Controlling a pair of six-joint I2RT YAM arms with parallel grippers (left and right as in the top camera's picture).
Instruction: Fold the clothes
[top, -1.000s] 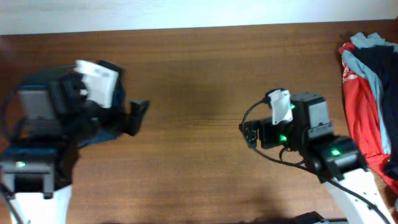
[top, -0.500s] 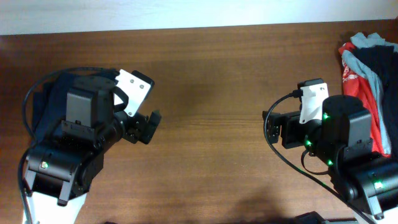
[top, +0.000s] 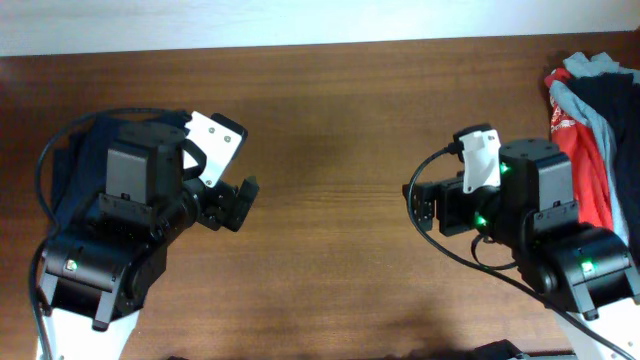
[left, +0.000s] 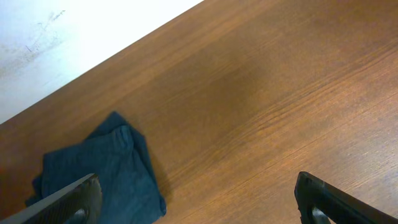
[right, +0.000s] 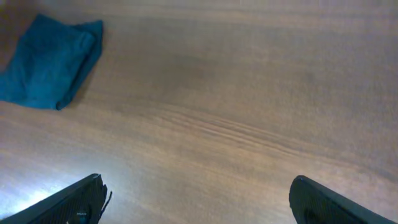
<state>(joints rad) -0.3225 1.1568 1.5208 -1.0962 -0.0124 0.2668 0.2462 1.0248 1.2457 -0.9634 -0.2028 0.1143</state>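
Note:
The dark navy garment lies as a folded bundle at the left of the table. In the overhead view (top: 72, 170) my left arm covers most of it. It also shows in the left wrist view (left: 102, 174) and, far off, in the right wrist view (right: 50, 62). My left gripper (top: 240, 203) (left: 199, 199) is open and empty, just right of the bundle and above the wood. My right gripper (top: 420, 207) (right: 199, 199) is open and empty over bare table, far to the right of the garment.
A pile of other clothes lies at the table's far right edge: a red garment with white print (top: 580, 170), a light grey-blue one (top: 600, 115) and a dark one (top: 612, 88). A white wall runs along the table's far edge (left: 93, 37).
My left arm came away from the navy bundle, turned its gripper rightward, then held still. My right arm swung right, then shifted back a little to the left.

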